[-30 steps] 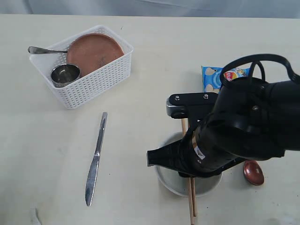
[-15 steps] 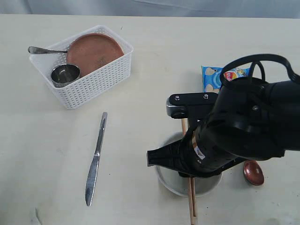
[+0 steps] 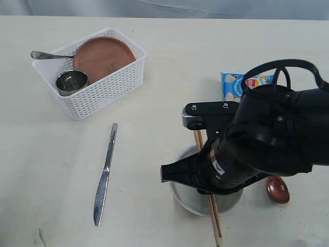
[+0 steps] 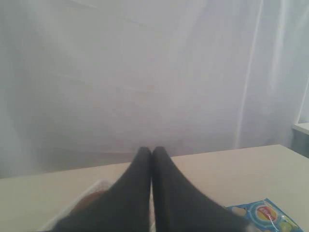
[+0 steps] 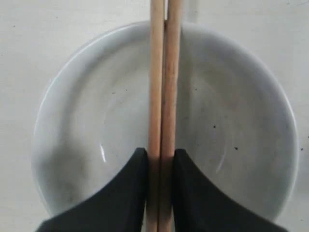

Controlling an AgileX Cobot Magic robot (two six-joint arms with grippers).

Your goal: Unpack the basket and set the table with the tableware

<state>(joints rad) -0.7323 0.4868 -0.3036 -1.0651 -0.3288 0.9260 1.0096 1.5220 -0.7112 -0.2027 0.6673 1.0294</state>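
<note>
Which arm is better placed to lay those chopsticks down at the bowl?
The right. Its gripper is clamped on the chopsticks, directly over the bowl. The left gripper is shut on nothing and pointed at the white backdrop, with the chopsticks nowhere in its view.

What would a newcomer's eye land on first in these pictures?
The bulky black arm at the exterior view's lower right, its right pincer shut on the wooden chopsticks over the pale bowl. At upper left, the white basket holds a reddish-brown plate and steel cup; a knife lies on the table between.
</note>
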